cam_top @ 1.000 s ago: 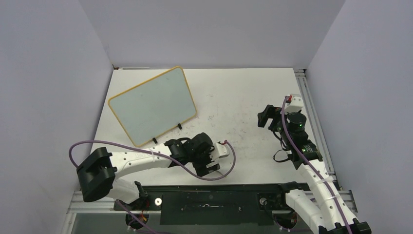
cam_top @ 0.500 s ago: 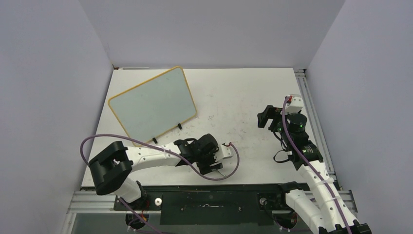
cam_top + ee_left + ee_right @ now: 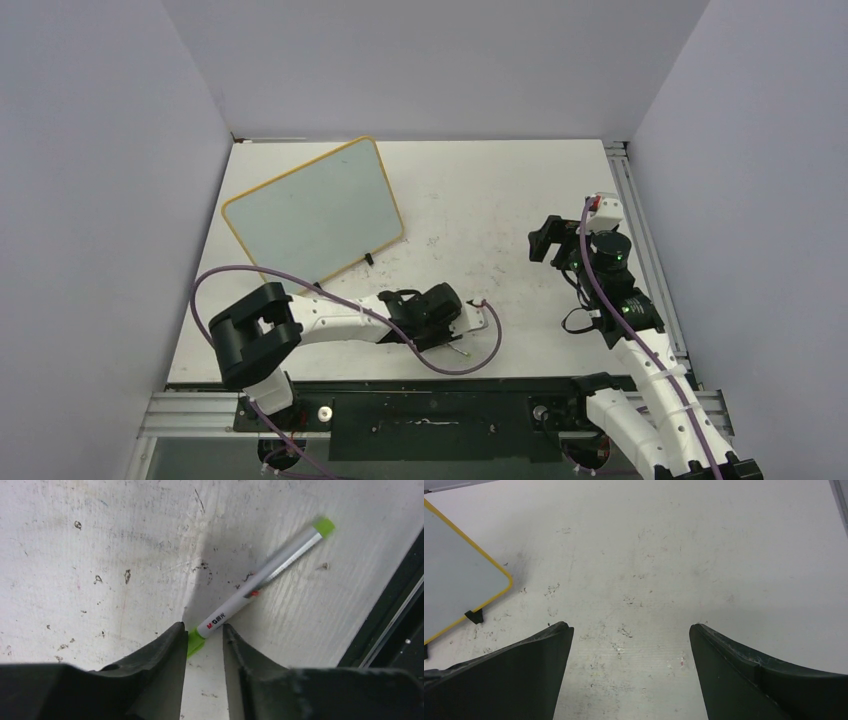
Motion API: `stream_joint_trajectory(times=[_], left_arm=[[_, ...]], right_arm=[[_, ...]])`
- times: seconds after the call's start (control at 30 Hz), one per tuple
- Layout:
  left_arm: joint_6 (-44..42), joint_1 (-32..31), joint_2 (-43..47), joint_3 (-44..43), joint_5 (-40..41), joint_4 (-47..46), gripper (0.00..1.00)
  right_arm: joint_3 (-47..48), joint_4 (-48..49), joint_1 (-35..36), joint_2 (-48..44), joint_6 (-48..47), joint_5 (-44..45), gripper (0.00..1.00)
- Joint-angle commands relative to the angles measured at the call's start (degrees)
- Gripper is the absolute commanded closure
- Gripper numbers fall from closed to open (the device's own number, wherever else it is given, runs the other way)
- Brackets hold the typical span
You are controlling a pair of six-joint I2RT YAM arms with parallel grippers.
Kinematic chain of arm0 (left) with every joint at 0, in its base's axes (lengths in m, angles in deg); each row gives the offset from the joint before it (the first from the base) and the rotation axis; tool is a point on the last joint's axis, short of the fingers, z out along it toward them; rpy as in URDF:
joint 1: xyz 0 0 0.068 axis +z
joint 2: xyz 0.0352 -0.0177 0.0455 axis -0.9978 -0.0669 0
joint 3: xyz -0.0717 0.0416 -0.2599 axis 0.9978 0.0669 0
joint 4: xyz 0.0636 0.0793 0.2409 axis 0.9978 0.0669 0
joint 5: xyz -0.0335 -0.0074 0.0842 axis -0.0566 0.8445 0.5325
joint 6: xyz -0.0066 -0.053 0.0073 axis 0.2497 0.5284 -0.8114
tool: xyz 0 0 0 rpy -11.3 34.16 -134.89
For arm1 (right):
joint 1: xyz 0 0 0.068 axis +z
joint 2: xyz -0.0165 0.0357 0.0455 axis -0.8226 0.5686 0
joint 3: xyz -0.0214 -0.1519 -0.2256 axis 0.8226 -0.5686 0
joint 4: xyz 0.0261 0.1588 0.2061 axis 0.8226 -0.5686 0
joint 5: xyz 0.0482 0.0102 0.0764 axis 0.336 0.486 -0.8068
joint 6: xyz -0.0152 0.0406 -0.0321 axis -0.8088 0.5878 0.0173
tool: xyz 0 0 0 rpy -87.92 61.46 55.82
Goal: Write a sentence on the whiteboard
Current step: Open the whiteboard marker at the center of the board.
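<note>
Over at far left of the scuffed white tabletop (image 3: 500, 190), the large pale orange-framed whiteboard (image 3: 312, 217), unwritten. Well apart, right gripper (image 3: 631, 630) spread wide, empty. Nearer by far: left gripper (image 3: 204, 630) at the near edge, straddling the green end of a slim white plastic marker (image 3: 265, 575) lying lengthwise away from the jaws, up-right. Not clamped; closing or not, cannot tell.

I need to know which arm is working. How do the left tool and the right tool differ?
The left tool is set narrow around one green end of a white-and-silver marker pen lying on the scuffed white table. The right tool stands wide open with nothing in it. The left tool sits low by the table's near edge, while the right tool is over its right side. Both have black fingers.
</note>
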Motion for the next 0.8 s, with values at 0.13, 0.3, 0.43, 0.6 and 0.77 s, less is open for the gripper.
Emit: stream_joint_trajectory(times=[0.13, 0.3, 0.43, 0.6, 0.77], left_arm=[[0.46, -2.44, -1.20, -1.14, 7.51, 0.23, 0.94], [0.56, -4.02, 5.24, -0.03, 10.67, 0.98, 1.00], [1.04, -4.07, 14.62, 0.55, 11.44, 2.21, 1.00], [1.10, -4.06, 23.61, 2.38, 6.09, 4.69, 1.00], [0.67, -4.22, 25.62, 0.98, 0.52, 6.47, 1.00]], right_arm=[[2.48, 0.52, 0.47, 0.23, 0.28, -1.03, 0.10], [1.85, 0.38, 0.41, 0.56, 2.32, -5.04, 0.10], [0.55, 0.61, 0.50, 2.30, 4.31, -13.88, 0.10], [-1.38, 2.20, 0.77, 5.69, 6.32, -30.25, 0.09], [-2.68, 6.82, 6.54, 12.38, 10.60, -47.11, 0.02]])
